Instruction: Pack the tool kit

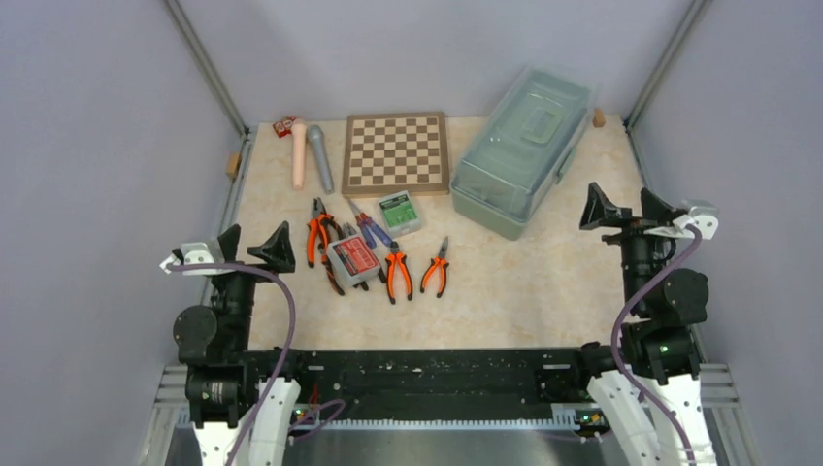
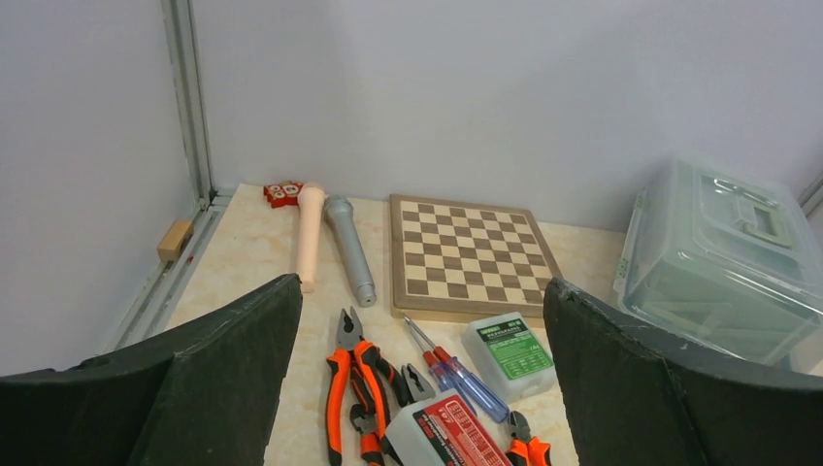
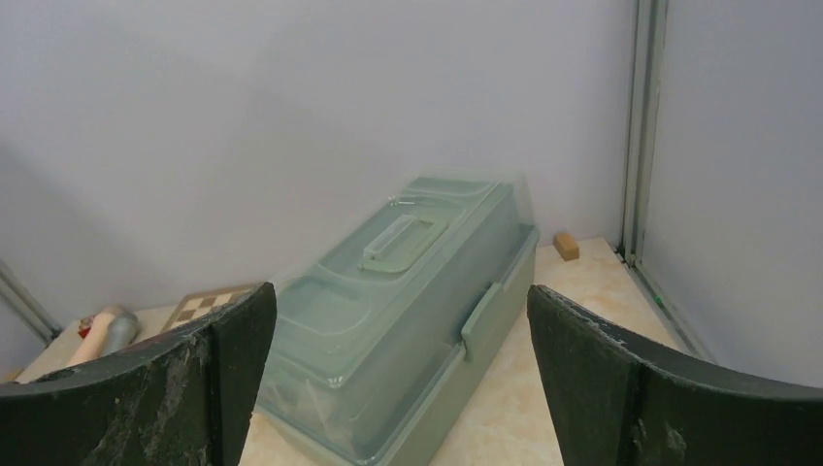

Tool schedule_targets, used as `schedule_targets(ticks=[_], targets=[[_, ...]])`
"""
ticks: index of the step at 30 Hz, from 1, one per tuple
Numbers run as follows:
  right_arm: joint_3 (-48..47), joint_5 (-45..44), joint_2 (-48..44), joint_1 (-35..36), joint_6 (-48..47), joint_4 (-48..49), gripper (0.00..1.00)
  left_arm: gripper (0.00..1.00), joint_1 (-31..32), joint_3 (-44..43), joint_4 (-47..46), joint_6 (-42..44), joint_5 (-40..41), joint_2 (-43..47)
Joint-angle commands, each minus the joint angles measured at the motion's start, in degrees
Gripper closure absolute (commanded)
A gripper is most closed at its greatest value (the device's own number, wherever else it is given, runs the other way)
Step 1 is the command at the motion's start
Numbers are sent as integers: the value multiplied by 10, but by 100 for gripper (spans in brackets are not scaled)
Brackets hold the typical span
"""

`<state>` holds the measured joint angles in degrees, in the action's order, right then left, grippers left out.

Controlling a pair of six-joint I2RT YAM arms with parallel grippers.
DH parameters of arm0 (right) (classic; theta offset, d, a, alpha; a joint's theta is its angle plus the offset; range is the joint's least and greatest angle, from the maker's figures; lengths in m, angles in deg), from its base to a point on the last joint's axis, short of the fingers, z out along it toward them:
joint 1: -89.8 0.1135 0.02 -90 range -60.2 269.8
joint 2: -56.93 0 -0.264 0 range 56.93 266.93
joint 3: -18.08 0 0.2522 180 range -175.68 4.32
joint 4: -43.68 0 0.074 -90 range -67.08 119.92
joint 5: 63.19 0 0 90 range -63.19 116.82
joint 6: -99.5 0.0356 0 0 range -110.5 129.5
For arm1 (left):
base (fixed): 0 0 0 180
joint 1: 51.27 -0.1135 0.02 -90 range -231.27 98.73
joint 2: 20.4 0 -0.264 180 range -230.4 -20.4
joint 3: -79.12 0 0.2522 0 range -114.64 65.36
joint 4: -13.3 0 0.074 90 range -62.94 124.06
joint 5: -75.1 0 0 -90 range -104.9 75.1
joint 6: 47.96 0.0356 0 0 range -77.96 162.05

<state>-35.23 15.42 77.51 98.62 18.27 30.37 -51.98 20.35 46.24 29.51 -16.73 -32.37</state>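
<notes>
The sage-green toolbox (image 1: 524,146) stands shut at the back right, its lid down and handle flat; it fills the right wrist view (image 3: 408,301). The loose tools lie left of centre: orange-handled pliers (image 1: 317,233), two more pairs (image 1: 398,272) (image 1: 436,267), the screwdrivers (image 1: 372,228), a red-labelled box (image 1: 353,259) and a green-labelled box (image 1: 399,212). My left gripper (image 1: 254,248) hangs open just left of them, looking over the pliers (image 2: 354,383) and screwdrivers (image 2: 456,374). My right gripper (image 1: 626,207) is open, right of the toolbox. Neither holds anything.
A brown chessboard (image 1: 396,153) lies at the back centre. A pink cylinder (image 1: 299,153) and a grey cylinder (image 1: 320,158) lie left of it, with small red pieces (image 1: 284,125) behind. Small wooden blocks sit at the left rail (image 2: 176,239) and back right corner (image 3: 567,246).
</notes>
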Motion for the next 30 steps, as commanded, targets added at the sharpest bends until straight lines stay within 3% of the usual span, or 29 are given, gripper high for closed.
schedule_targets(ticks=[1, 8, 12, 16, 21, 30], targets=[[-30, 34, 26, -5, -1, 0, 1, 1, -2, 18, -39, -9, 7, 9], [-108, 139, 175, -5, 15, -61, 1, 1, -3, 72, -48, -16, 8, 18], [-203, 172, 293, -4, 20, -126, 1, 1, -3, 105, -58, -21, 9, 30], [-312, 139, 429, -5, 38, -216, 1, 1, -1, 123, -61, -23, 12, 37], [-410, 10, 557, -11, 75, -252, 1, 1, 4, 125, -50, -12, 39, 49], [-607, 30, 774, -108, 152, -293, 1, 1, 24, 127, -45, -7, 45, 56]])
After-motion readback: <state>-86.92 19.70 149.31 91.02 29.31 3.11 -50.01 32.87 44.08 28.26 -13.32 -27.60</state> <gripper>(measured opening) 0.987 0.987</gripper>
